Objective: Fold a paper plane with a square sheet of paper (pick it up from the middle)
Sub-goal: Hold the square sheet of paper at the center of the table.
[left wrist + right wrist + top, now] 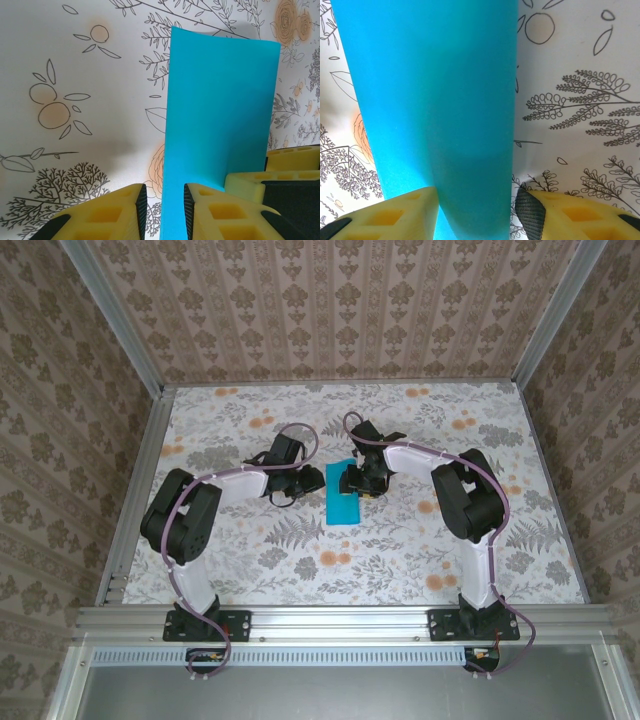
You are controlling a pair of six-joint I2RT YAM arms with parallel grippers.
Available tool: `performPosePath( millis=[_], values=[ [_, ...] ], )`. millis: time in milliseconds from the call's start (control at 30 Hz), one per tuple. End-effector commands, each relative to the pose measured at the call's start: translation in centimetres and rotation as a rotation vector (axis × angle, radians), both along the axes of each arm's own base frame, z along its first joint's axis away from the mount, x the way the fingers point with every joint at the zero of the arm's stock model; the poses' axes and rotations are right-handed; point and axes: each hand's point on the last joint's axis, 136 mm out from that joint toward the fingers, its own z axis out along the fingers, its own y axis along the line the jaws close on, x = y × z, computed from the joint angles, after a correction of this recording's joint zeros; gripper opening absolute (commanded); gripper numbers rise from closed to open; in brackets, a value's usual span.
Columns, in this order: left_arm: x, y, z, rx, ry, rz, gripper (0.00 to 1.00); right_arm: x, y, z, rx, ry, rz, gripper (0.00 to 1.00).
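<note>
- Mid floral-patterned surface lies the teal-blue square sheet of paper, bowed upward.
- The left claw, at its 9 o'clock, is narrowly parted astride one edge.
- The right claw, at 1 o'clock, is spread wide around the bulge.

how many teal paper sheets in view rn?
1. The teal sheet lies mid-table, running between the fingers of the left end effector and the right end effector. A second sheet under it could be hidden.
</note>
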Motion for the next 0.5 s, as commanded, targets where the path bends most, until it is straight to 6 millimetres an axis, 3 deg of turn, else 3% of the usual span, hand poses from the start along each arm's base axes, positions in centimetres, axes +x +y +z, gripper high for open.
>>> performPosePath(
  millis=[0,467],
  values=[
    [0.6,-0.9,1.4,-0.043,-0.019,-0.01,0.28,-3.6,-3.9,-7.6,-0.216,0.155,0.009,0.52],
    [0.4,-3.4,1.2,-0.063,-0.002,-0.098,0.2,-3.7,-4.1,-8.2,-0.232,0.167,-0.01,0.54]
  ],
)
